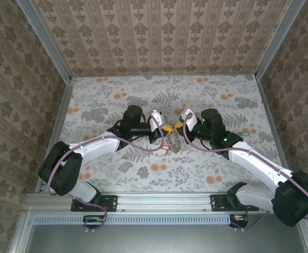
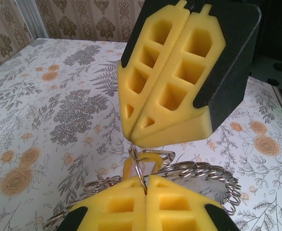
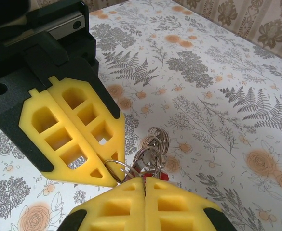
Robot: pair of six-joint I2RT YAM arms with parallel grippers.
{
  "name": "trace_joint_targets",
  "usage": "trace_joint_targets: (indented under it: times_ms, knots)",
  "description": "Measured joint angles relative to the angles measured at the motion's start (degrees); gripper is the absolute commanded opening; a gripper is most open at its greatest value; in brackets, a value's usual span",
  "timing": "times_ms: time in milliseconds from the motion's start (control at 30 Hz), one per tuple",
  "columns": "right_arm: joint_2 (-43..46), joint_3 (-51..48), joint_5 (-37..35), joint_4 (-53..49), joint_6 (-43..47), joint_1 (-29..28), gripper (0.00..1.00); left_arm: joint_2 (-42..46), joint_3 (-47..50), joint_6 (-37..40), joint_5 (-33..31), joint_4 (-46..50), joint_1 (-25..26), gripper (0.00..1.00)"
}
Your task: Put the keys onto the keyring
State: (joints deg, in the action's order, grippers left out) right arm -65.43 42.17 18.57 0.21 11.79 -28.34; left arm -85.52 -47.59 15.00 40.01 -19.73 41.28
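While tip to tip, left gripper [image 2: 145,182] and right gripper [image 3: 143,182] both clamped on keyring [image 2: 203,171] between them.

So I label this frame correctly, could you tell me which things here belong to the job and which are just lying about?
Job: keyring, red-headed key, probably the small green item; left gripper and right gripper, both shut on the keyring.
Background: floral table, purple cables, patterned walls.

The floral-printed table [image 1: 196,168] (walled on three sides) carries a small green key [image 1: 244,135].
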Motion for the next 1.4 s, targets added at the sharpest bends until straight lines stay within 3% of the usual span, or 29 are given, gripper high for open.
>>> trace_joint_targets:
  times_ms: [67, 200, 367, 467, 733, 867, 1067, 1400]
  knots:
    - [0.0, 0.0, 0.0, -0.3, 0.0, 0.0, 0.0, 0.0, 0.0, 0.0, 0.0, 0.0, 0.0, 0.0]
    - [0.1, 0.0, -0.5, -0.8, 0.0, 0.0, 0.17, 0.0, 0.0, 0.0, 0.0, 0.0, 0.1, 0.0]
    - [0.7, 0.0, -4.1, -2.6, 0.2, 0.2, 0.22, 0.0, 0.0, 0.0, 0.5, -0.4, 0.6, 0.0]
    - [1.9, 0.0, -6.0, -3.6, 0.8, 0.4, 0.2, 0.0, 0.0, 0.0, 1.3, -0.5, 0.8, 0.0]
    - [5.9, -0.1, -6.2, -5.2, 2.8, 0.7, 0.27, 0.0, 0.0, 0.0, 2.5, -0.4, 0.7, 0.0]
    - [7.8, -0.2, -1.8, -6.1, 4.5, 2.8, 0.38, 0.0, 0.0, 0.5, 3.5, -0.3, 0.7, 0.0]
    - [7.1, 0.3, 7.8, -9.8, 7.9, 4.9, 0.42, 0.0, 0.0, 1.5, 5.4, 0.3, 0.7, 0.0]
    - [3.8, 2.3, 13.4, -10.3, 10.2, 4.9, 0.33, 0.0, -1.1, 1.7, 7.4, 1.1, 0.7, 0.0]
